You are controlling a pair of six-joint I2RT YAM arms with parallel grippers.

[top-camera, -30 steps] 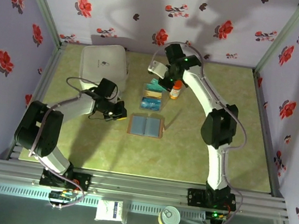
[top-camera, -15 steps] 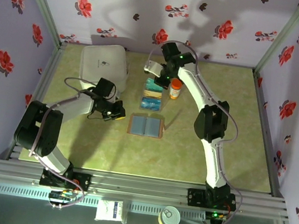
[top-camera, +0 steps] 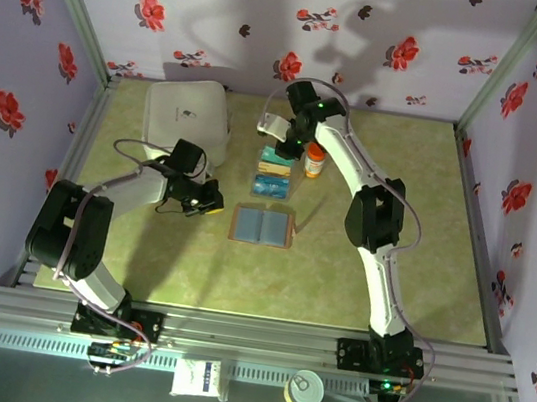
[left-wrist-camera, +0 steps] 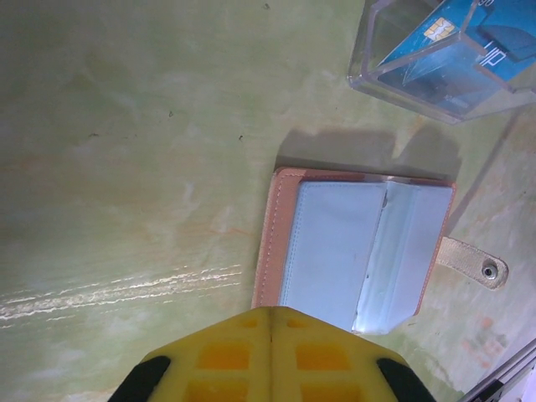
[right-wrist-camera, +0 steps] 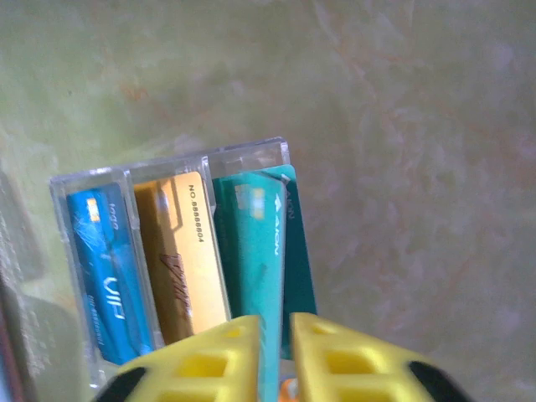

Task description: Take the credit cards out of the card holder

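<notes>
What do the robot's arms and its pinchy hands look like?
Both arms, the left arm and the right arm, have white links and chunky black joints, with thin grey cables looping alongside. The left gripper and right gripper have blocky yellow fingers with black bits at the sides.

Three walls (top-camera: 15, 72) enclose the bay: pale lilac fabric printed with red and dark flowers. The table top (top-camera: 443, 247) is mottled yellow-green, marked by a pale streak (left-wrist-camera: 109, 289). Aluminium rails (top-camera: 248, 338) run along the near edge. Soft shadows fall on the back wall (top-camera: 274, 30).
</notes>
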